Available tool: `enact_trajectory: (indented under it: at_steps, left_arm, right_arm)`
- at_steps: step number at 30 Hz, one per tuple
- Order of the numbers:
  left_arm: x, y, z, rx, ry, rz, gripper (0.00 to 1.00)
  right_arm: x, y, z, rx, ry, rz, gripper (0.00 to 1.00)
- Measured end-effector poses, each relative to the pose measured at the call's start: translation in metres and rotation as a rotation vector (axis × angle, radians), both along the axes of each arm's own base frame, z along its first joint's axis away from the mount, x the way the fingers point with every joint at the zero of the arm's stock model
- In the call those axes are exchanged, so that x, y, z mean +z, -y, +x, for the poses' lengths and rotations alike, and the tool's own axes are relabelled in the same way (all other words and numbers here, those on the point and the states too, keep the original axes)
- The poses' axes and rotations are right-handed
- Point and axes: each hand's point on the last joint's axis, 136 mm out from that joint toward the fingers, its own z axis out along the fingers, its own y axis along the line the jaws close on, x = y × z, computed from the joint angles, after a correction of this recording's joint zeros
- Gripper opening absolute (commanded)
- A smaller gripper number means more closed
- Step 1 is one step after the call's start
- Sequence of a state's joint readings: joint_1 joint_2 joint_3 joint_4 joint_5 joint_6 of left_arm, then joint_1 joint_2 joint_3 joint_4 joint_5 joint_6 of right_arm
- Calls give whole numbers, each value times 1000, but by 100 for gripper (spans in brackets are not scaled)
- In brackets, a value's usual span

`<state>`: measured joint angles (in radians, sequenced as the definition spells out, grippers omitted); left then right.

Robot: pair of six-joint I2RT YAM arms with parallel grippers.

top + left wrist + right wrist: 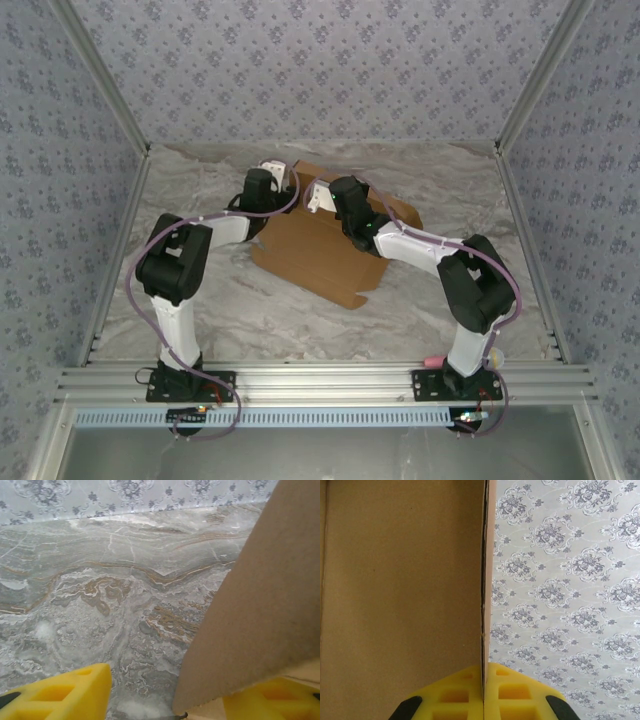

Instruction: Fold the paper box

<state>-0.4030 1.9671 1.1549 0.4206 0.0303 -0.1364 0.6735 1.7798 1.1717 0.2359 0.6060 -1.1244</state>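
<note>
Far left: a flowery wall [60, 200] and a gray marble table [220, 310].

Next, the left claw [278, 172], up by the back left edge of the paper box [320, 260]. Released: yellow fingers [65, 692] held wide apart, bare table between them. In the left wrist view, a brown flap of the paper box rising on the right side, just over the right finger. Touching it or not, cannot tell.

In the middle, the paper box: plain brown cardboard, a big cut-out sheet lying on the table. Near corner pointing toward the arms, back part lifted up. Not yet folded into a box.

Right of the middle, the right claw [316, 195], reaching in over the sheet from the right. Clenched on the paper box: two yellow pads [515, 695] pressed together, with the thin edge of a cardboard panel pinched between them. In the right wrist view, that panel seen edge-on, brown face to the left, flowery wall to the right.

Far right, near the base of the right arm, a small pink toy [435, 360] on the table by the metal rail [320, 380], well apart from the paper box.
</note>
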Motion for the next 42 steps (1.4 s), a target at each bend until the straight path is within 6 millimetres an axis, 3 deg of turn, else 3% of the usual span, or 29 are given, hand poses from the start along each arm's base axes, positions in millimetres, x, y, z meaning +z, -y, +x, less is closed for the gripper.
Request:
enact_trajectory:
  at_steps: [4, 11, 21, 26, 39, 42]
  left_arm:
    - [4, 5, 0, -35, 9, 1, 57]
    - [30, 11, 12, -44, 69, -15, 43]
    - [21, 18, 14, -62, 66, -20, 23]
    - [22, 22, 13, -57, 70, -19, 13]
    - [20, 12, 7, -3, 92, 24, 0]
    - [20, 3, 4, 33, 88, 41, 0]
  right_arm:
    - [0, 0, 0, 0, -1, 0, 0]
    - [0, 0, 0, 0, -4, -3, 0]
    - [0, 0, 0, 1, -5, -3, 0]
    - [3, -1, 1, 2, -7, 0, 5]
    - [5, -3, -2, -11, -26, 40, 37]
    - [10, -2, -7, -20, -32, 72, 56]
